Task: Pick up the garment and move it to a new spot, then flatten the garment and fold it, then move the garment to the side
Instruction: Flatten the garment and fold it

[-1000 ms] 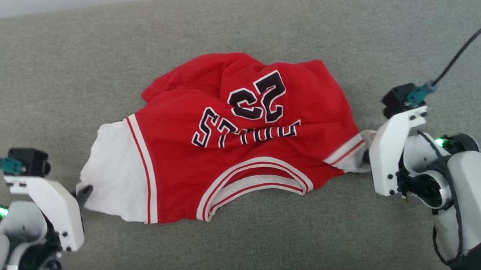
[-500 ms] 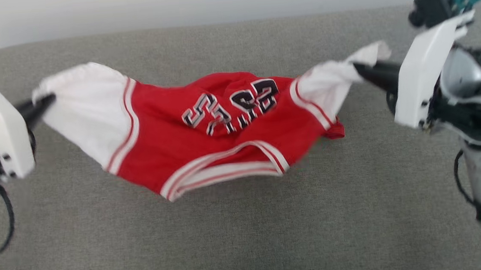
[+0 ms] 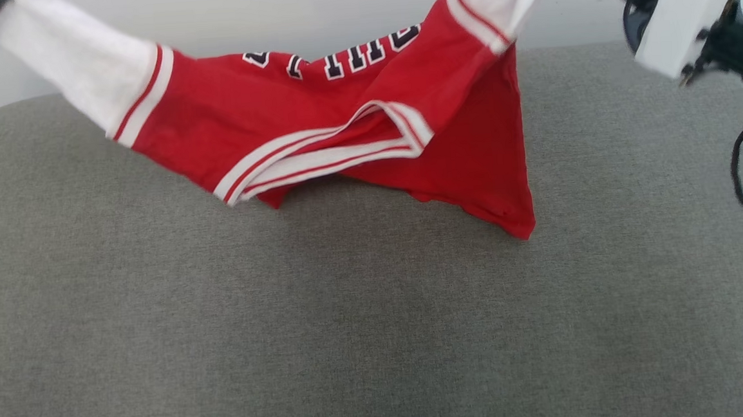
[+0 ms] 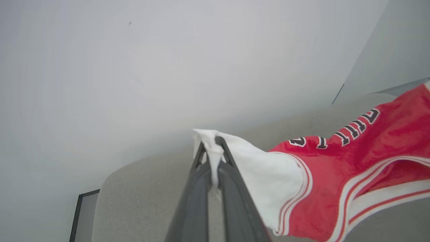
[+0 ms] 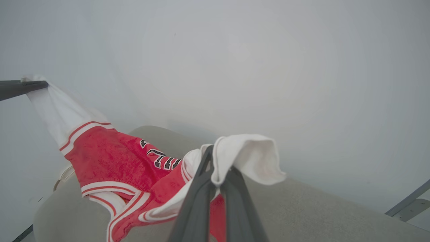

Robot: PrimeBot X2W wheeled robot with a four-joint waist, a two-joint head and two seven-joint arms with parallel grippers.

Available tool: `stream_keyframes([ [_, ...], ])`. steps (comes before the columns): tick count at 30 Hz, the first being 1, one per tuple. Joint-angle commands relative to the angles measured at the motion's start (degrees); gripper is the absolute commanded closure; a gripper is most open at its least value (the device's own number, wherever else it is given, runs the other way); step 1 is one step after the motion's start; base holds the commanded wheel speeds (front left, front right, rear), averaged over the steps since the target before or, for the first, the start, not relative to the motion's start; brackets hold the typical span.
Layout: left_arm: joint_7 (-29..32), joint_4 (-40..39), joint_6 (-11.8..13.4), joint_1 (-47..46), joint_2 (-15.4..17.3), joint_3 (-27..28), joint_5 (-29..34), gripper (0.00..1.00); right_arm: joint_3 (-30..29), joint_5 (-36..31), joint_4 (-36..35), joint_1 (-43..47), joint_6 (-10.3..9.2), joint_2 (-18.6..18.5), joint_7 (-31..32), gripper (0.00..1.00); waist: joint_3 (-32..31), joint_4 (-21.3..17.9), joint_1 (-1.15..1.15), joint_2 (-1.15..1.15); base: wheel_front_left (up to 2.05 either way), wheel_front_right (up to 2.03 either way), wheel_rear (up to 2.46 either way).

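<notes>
**Sleeve pinches could slip**

The left gripper (image 4: 211, 148) and right gripper (image 5: 216, 168) are each clamping shut on 1 white sleeve, holding the garment (image 3: 315, 128) slung above the grey cushion (image 3: 353, 332). Pulling the arms apart too hard is likely risking a sleeve slipping free.

The red jersey (image 3: 224, 114) hangs in the air, stretched between its two raised white sleeves, striped collar sagging, one red hem corner drooping lowest.
</notes>
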Motion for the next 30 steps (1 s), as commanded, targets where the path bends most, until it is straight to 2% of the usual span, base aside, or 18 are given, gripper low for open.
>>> stream_keyframes([
  [1,-0.3,0.7,-0.4,-1.6,-0.5,-0.3,0.5,1.0,0.3,-0.5,0.5,-1.5,0.01,-0.5,-1.4,1.0,0.1,0.1,0.0,0.0,0.0,0.0,0.0],
  [8,-5.1,6.0,-2.7,-9.1,-2.4,-2.3,4.1,1.0,2.2,-4.1,7.7,-7.9,0.01,-0.9,-10.3,1.0,2.3,0.0,0.0,0.0,0.0,0.0,0.0],
  [17,-20.7,17.4,-4.9,-20.4,-6.3,-5.5,10.7,1.0,5.6,-13.2,22.7,-19.5,0.01,0.5,-29.6,1.0,8.7,0.5,0.0,0.0,0.0,0.0,0.0],
  [18,-20.7,17.4,-4.9,-20.4,-6.3,-5.5,10.7,1.0,5.6,-13.2,22.7,-19.5,0.01,0.5,-29.6,1.0,8.7,0.5,0.0,0.0,0.0,0.0,0.0],
  [25,-37.8,25.7,-5.3,-30.3,-8.3,-8.0,17.1,1.0,5.2,-24.7,35.2,-29.2,0.01,2.5,-50.8,1.0,13.0,1.3,0.0,0.0,0.0,0.0,0.0],
  [30,-50.9,29.8,-5.3,-33.8,-9.9,-9.6,19.3,1.0,3.3,-34.4,42.5,-33.1,0.01,3.3,-62.3,1.0,14.7,2.2,0.0,0.0,0.0,0.0,0.0],
])
